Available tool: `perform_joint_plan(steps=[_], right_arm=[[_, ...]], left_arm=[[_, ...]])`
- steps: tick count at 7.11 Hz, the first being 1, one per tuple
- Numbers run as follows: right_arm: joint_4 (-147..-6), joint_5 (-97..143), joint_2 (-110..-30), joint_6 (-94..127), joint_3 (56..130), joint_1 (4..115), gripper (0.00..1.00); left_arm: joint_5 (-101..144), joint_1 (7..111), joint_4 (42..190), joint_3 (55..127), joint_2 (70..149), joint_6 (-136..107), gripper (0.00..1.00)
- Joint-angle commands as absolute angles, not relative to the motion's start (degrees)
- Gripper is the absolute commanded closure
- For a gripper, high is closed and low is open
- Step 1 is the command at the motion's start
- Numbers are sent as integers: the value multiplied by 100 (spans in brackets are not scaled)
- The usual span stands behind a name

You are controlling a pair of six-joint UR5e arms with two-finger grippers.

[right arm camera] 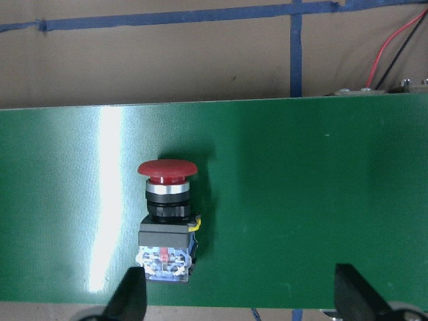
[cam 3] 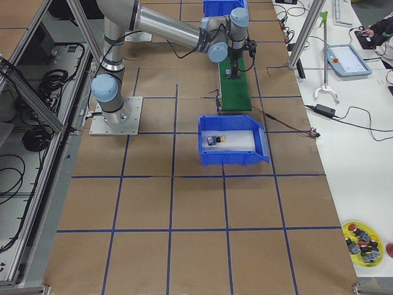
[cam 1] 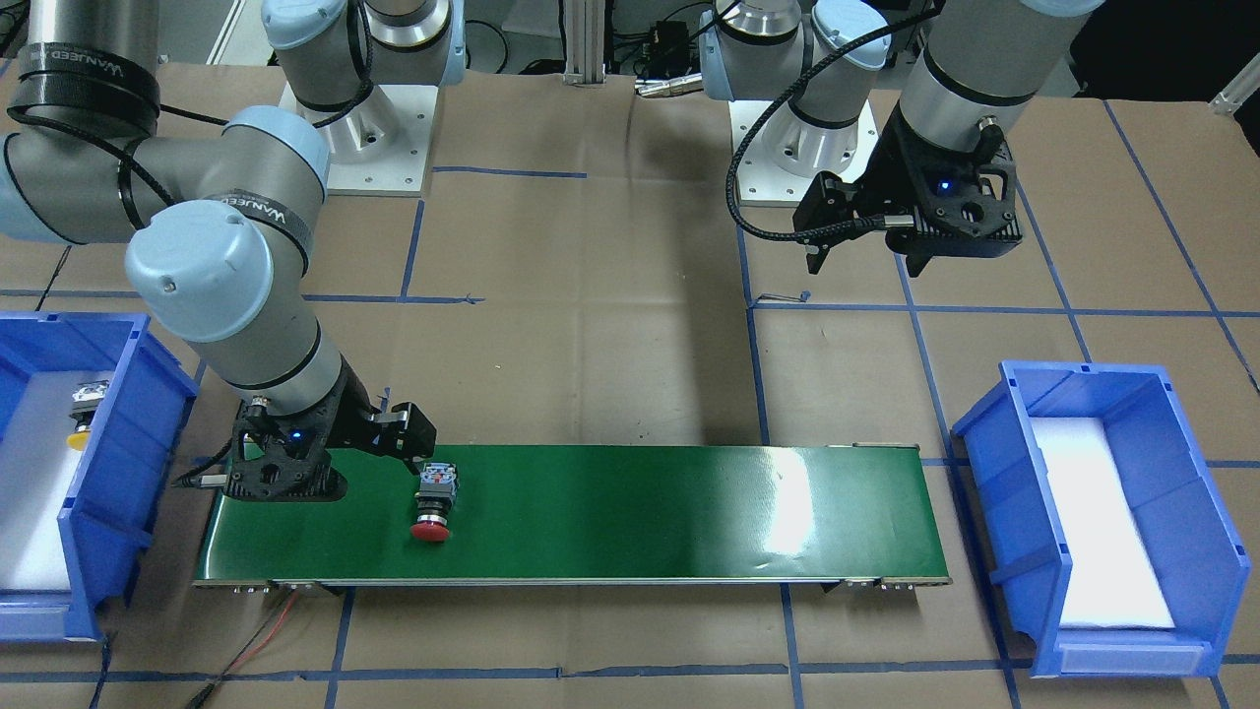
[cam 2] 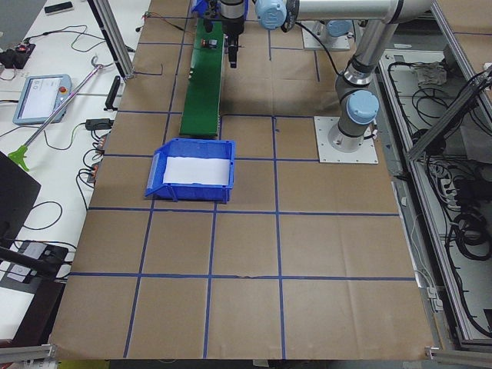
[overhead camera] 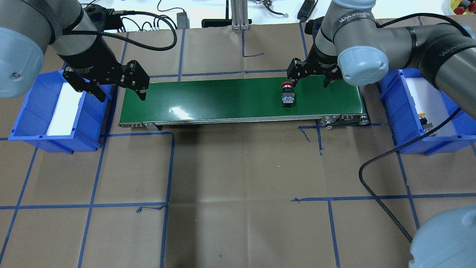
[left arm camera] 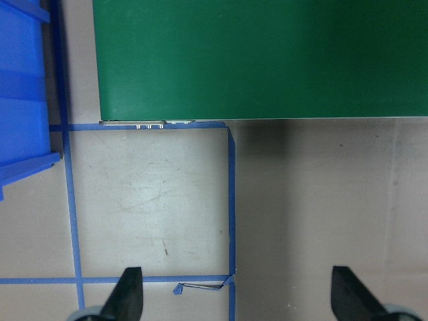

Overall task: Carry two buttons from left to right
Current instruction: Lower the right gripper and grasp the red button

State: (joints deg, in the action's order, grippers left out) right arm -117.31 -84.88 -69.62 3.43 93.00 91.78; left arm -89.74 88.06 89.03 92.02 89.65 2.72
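The red button (overhead camera: 287,95) lies on its side on the green conveyor belt (overhead camera: 223,98) near its right end; it also shows in the front view (cam 1: 431,507) and the right wrist view (right arm camera: 167,214). My right gripper (overhead camera: 310,82) is open and empty above the belt, just beside the button (right arm camera: 241,301). The yellow button (overhead camera: 424,121) lies in the blue right bin (overhead camera: 409,145), as the front view (cam 1: 84,414) also shows. My left gripper (overhead camera: 121,95) is open and empty, held above the table at the belt's left end (left arm camera: 239,294).
The blue left bin (overhead camera: 22,123) holds only a white liner. A black cable (overhead camera: 372,186) loops over the table at the right. A yellow plate of spare buttons (cam 3: 362,236) sits far off at the table's corner.
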Motion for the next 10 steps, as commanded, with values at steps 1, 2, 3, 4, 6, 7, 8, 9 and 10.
perform_joint_plan(steps=[1,2,3,4,6,7,8,9,10], right_arm=[[-11830,-8482,-6742,351,9290,9176,0],[-11839,-8473,-6646,352,9307,9176,0],[-11839,-8464,-6540,369,9308,9176,0],[-11865,-8455,-6435,369,9299,9176,0],[-12241,-8533,-6294,378,9334,9167,21],[-12156,-8569,-6293,308,9343,9158,60],[-12129,-8622,-6302,273,9343,9106,83],[-11955,-8735,-6337,229,9317,8992,94],[-11701,-8762,-6441,46,9247,8808,95]], left_arm=[[-8974,8807,8903,9202,8965,272,0],[-8974,8807,8903,9193,8974,272,0],[-8974,8807,8903,9193,8974,272,0],[-8974,8807,8903,9193,8974,272,0],[-8974,8807,8903,9185,8974,272,0],[-8974,8807,8903,9185,8974,272,0],[-8974,8807,8903,9185,8974,272,0],[-8974,8807,8903,9185,8974,272,0],[-8974,8798,8903,9185,8974,272,0]])
